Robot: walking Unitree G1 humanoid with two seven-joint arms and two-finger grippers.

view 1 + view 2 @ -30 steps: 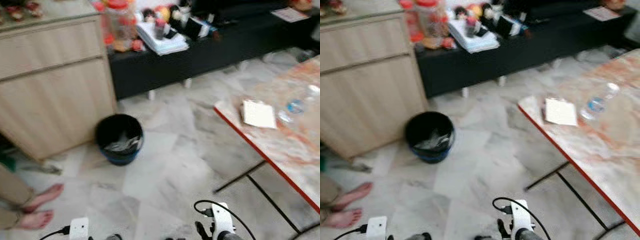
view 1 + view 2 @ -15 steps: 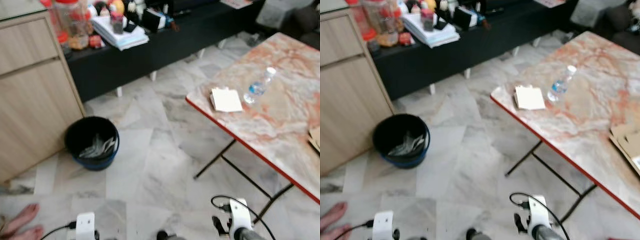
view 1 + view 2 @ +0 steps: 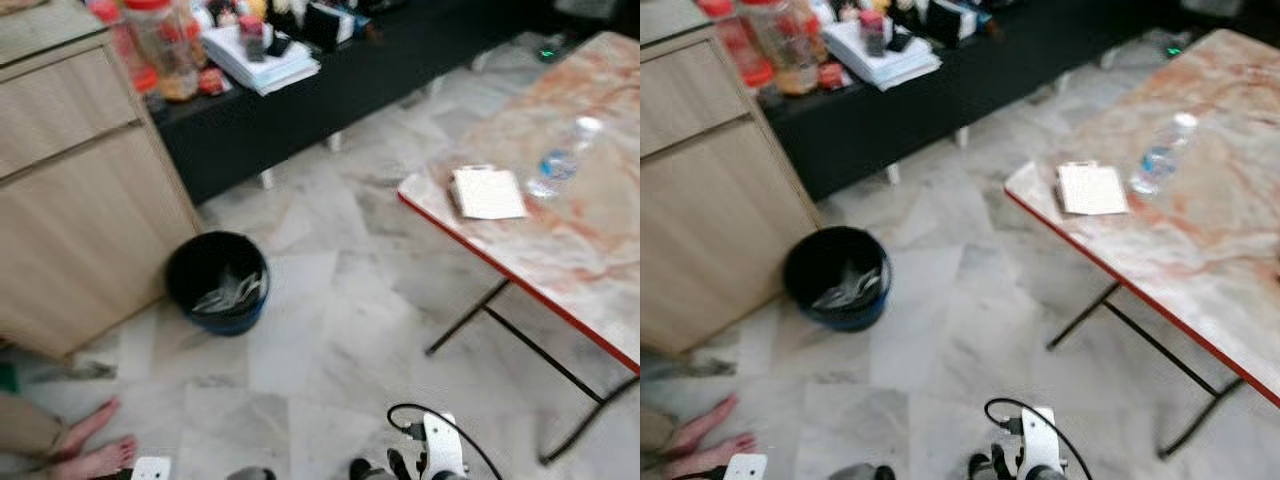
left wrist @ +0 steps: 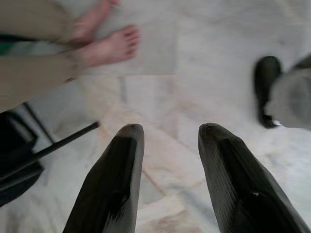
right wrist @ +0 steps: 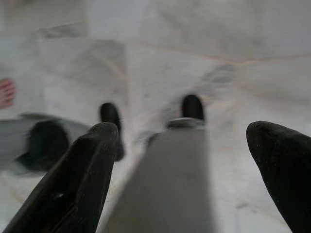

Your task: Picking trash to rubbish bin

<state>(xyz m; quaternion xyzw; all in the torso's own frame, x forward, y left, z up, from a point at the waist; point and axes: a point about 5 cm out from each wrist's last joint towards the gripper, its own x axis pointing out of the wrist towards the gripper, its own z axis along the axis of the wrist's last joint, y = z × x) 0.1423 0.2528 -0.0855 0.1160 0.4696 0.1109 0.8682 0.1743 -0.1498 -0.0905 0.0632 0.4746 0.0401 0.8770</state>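
Observation:
A black rubbish bin [image 3: 217, 280] with a blue base stands on the marble floor beside the wooden cabinet, with crumpled clear waste inside. On the marble-topped table [image 3: 590, 270] to the right lie a clear plastic bottle [image 3: 560, 158] and a white paper pad [image 3: 487, 192]. Both arms hang low at the picture's bottom edge. My left gripper [image 4: 170, 128] is open over bare floor, holding nothing. My right gripper [image 5: 184, 127] is open wide, with nothing between its fingers, above my own legs and feet.
A light wooden cabinet [image 3: 80, 190] fills the left. A low black bench [image 3: 330, 90] along the back carries jars, books and small items. A person's bare feet [image 3: 95, 445] stand at the lower left. Thin black table legs [image 3: 520, 340] slant across the floor on the right.
The camera has swung back to the left, so bin and table sit further right in the picture and the person's feet show more. Nothing in the room has moved.

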